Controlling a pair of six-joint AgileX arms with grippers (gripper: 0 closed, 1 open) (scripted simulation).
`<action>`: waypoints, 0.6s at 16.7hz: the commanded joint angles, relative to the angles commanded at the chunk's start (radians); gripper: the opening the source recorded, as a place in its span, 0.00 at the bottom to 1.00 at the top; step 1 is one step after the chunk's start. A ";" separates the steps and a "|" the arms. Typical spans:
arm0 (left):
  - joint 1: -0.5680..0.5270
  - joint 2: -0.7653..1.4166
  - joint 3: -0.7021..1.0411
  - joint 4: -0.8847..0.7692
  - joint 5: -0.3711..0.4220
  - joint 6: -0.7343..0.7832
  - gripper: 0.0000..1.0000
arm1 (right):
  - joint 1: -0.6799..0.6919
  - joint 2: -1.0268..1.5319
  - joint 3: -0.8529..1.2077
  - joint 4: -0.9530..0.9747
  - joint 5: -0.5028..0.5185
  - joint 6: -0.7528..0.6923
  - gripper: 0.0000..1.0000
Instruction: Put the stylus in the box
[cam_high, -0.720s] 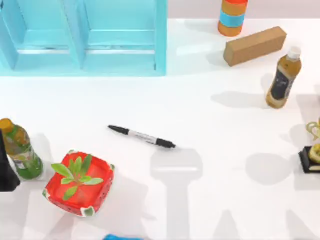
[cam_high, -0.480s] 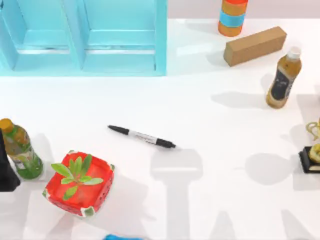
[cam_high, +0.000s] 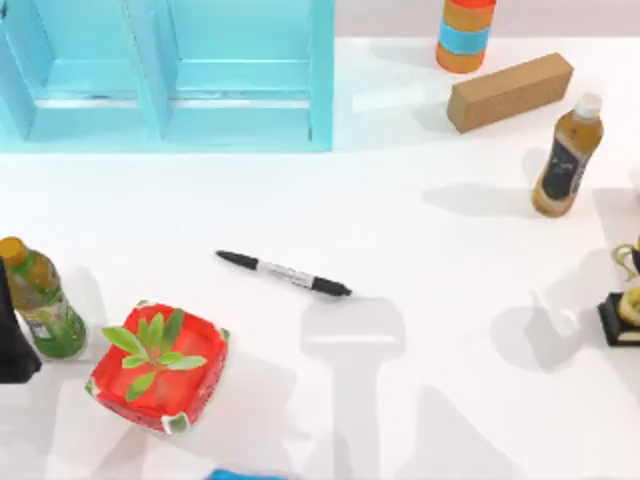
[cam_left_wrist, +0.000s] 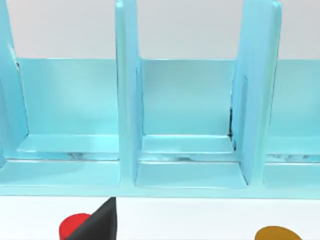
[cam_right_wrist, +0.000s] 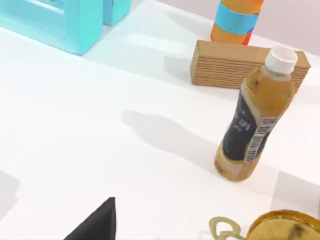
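Note:
The stylus (cam_high: 283, 272), black at both ends with a white-grey middle, lies flat on the white table a little left of centre, pointing left-back to right-front. The large light-cyan box (cam_high: 320, 80) stands at the back left with its divided compartments open; the left wrist view looks straight into them (cam_left_wrist: 127, 100), and its corner also shows in the right wrist view (cam_right_wrist: 75, 22). A black part of my left arm (cam_high: 12, 335) sits at the table's left edge, far from the stylus. A black wedge of my right gripper (cam_right_wrist: 97, 224) hangs over bare table.
A green bottle (cam_high: 42, 300) and a red container with green leaves (cam_high: 158, 365) stand front left. At the back right are a brown cardboard block (cam_high: 510, 92), an orange-blue can (cam_high: 465, 35) and a tea bottle (cam_high: 567, 157). A gold object (cam_high: 628, 300) is at the right edge.
The arm shadows on the table's front right have changed shape and shifted. The stylus, box and other things lie where they were.

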 joint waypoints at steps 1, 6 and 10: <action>0.000 0.000 0.000 0.000 0.000 0.000 1.00 | 0.031 0.109 0.081 -0.049 -0.017 -0.031 1.00; 0.000 0.000 0.000 0.000 0.000 0.000 1.00 | 0.179 0.684 0.538 -0.309 -0.102 -0.182 1.00; 0.000 0.000 0.000 0.000 0.000 0.000 1.00 | 0.277 1.065 0.922 -0.508 -0.159 -0.282 1.00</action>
